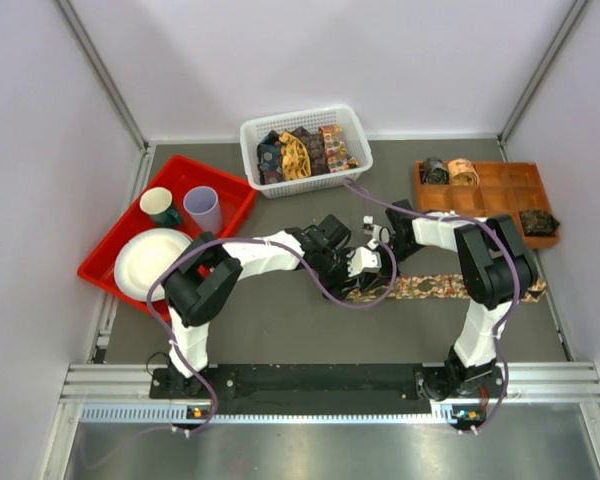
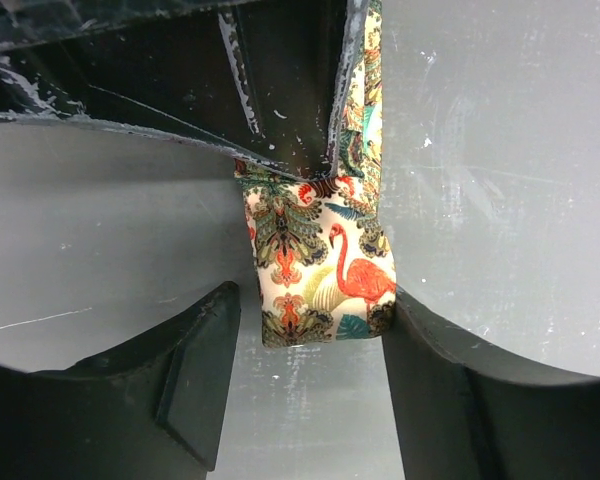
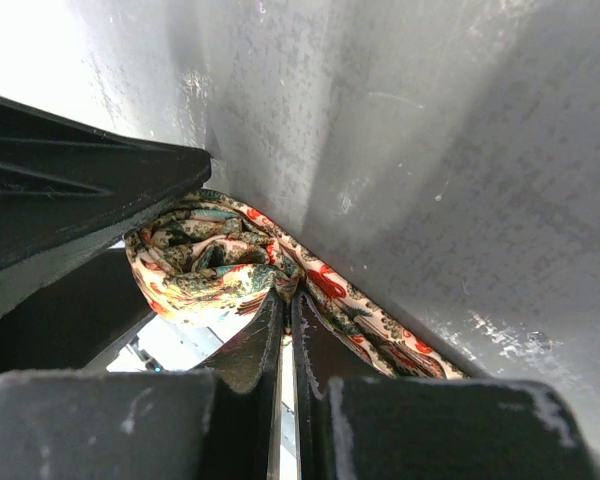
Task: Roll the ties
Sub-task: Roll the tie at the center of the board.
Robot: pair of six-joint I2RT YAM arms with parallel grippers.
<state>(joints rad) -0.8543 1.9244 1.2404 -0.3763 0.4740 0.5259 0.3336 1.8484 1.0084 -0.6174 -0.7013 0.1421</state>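
Left end effector (image 2: 310,305) half open, tie (image 2: 318,268) fold inside its gap, ungripped. Right end effector (image 3: 288,300) opposite, clamped on fold; I saw tie's length trailing behind it.

Counter (image 1: 310,335) layout: basket (image 1: 248,150) of ties (image 1: 302,152) at rear centre; tray (image 1: 235,198) at left carrying plate (image 1: 152,263) with two cups (image 1: 203,209) behind it; compartment box (image 1: 500,185) at right holding rolled ties (image 1: 450,171); one tie (image 1: 460,287) stretched along the counter before the box
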